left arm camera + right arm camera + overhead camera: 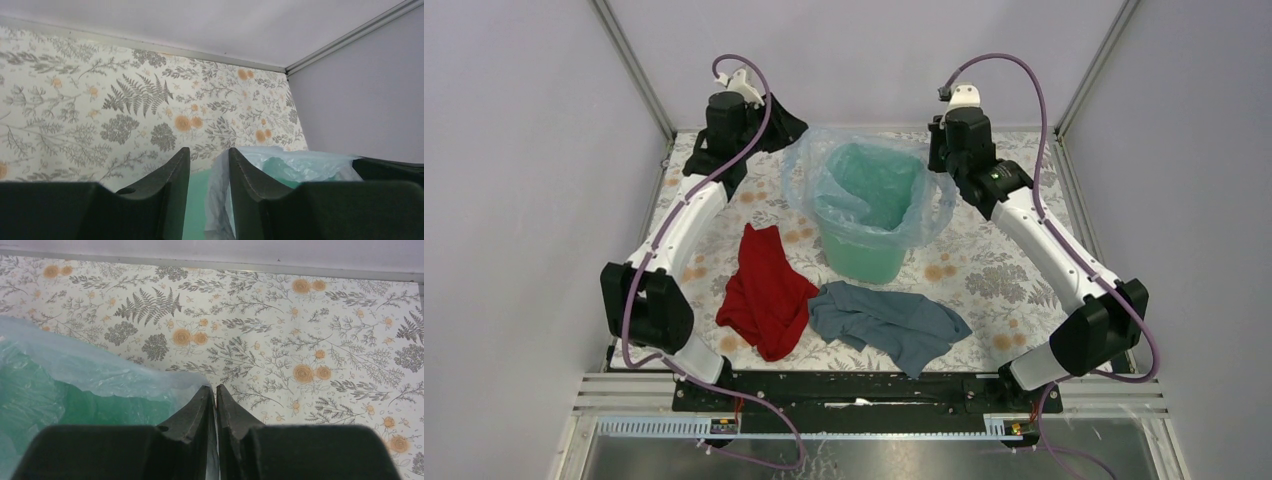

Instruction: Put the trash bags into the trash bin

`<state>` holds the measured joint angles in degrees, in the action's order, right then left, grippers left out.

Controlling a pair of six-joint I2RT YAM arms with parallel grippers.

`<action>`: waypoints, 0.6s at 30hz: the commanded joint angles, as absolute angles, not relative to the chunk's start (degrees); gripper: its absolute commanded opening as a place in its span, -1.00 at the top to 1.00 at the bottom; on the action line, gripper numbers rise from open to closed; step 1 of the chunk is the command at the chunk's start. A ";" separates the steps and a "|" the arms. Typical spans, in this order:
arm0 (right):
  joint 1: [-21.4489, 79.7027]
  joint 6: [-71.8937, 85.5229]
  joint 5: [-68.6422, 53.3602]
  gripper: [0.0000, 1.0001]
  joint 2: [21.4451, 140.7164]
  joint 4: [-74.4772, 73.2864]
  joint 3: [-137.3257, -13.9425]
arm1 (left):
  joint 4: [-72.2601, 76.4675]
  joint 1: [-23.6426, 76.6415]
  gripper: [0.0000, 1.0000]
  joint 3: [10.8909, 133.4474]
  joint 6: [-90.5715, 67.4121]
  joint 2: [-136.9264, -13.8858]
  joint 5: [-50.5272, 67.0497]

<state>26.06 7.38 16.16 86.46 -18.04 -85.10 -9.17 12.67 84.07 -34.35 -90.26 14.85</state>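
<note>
Right wrist: right pincer nearly closed on trash bag edge; left pincer half-open, apparently empty; risk of tearing bag or tipping trash bin under hard pull.

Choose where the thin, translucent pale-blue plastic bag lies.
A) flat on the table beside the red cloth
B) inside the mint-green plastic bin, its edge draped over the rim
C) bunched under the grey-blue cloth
B: the top view shows the pale-blue plastic bag lining the mint-green plastic bin, its edge folded out over the rim.
</note>
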 commanded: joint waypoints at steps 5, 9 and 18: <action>24.98 9.65 18.47 0.70 87.17 -12.51 -83.30 | -5.05 12.25 0.52 89.06 -36.27 -97.65 17.21; 24.30 9.84 18.68 0.72 88.59 -12.31 -83.22 | -5.80 12.26 0.68 91.08 -37.21 -101.72 18.27; 23.09 13.22 12.89 0.73 87.17 -11.39 -76.10 | -7.84 12.30 0.90 85.25 -38.00 -103.24 19.43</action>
